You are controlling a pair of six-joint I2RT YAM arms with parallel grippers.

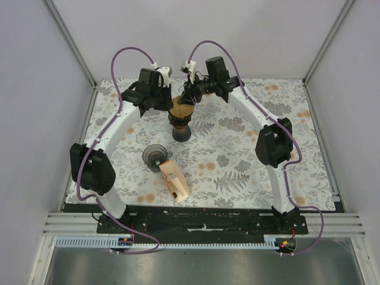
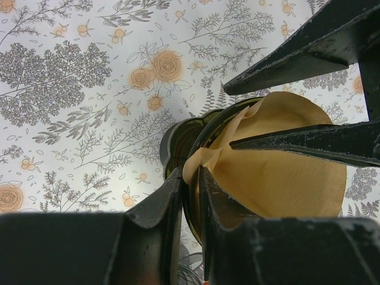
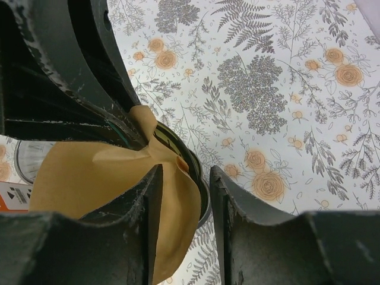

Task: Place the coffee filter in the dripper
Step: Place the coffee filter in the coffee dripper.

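left gripper (image 2: 190, 199): jaws nearly shut, only a thin slit between them; clamped across the rim of the dripper (image 2: 173, 139) with a fold of the filter edge in the same slit.
right gripper (image 3: 185, 202): jaws partly open, clear gap; filter edge and dripper rim inside the gap; one finger lying over the paper inside the cone, the other outside the rim; firm grip not confirmable.
coffee filter (image 2: 279, 184): tan paper, opened out and crumpled, sitting in the dripper mouth; spreading from the left jaws toward the right arm's fingers, one of them laid across the paper, the other above it.
dripper: dark, round rim, directly under both sets of jaws; rim passing through both gaps.
arms: meeting tip to tip above the dripper in the top view, jaws just beside each other.
floral table cover (image 3: 285, 89): beyond and beside both jaws.
grey glass vessel (image 1: 155, 155): well clear of both jaws, on the arm-base side of the dripper.
orange-white packet (image 1: 174, 181): just beside the glass vessel, farther again from the jaws.
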